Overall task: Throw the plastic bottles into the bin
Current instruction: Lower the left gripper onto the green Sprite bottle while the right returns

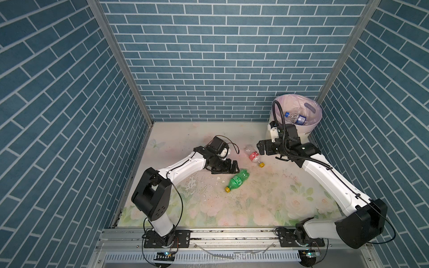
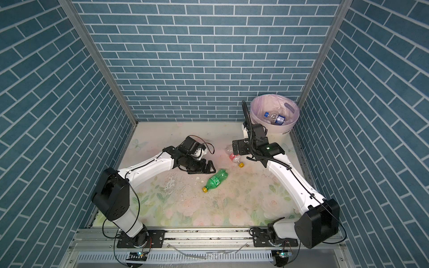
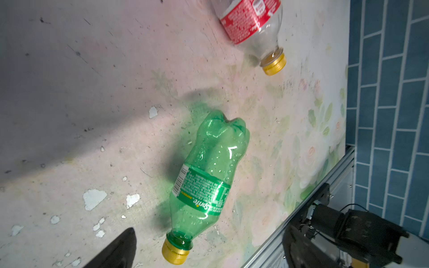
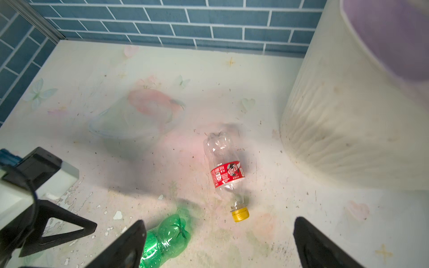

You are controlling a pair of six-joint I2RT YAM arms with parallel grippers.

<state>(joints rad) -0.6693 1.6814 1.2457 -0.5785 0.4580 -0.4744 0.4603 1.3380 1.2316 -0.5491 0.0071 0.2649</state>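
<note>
As the left gripper (image 1: 234,167) and the right gripper (image 1: 260,147) hang wide open and hold nothing, the green bottle (image 1: 238,180) and the red-label bottle (image 1: 253,155) lie on the table (image 1: 255,199) near them. More bottles (image 1: 299,118) sit in the bin (image 1: 307,130).

A robotics lab's test cell: blue brick-pattern panels (image 1: 220,58) hung on bare aluminium posts (image 1: 120,60) box in a worn floral-print tabletop (image 1: 255,208), where a left arm (image 1: 183,166) and a right arm (image 1: 329,178) stand bolted to an aluminium rail (image 1: 232,236) above a slotted cable duct (image 1: 209,256).
</note>
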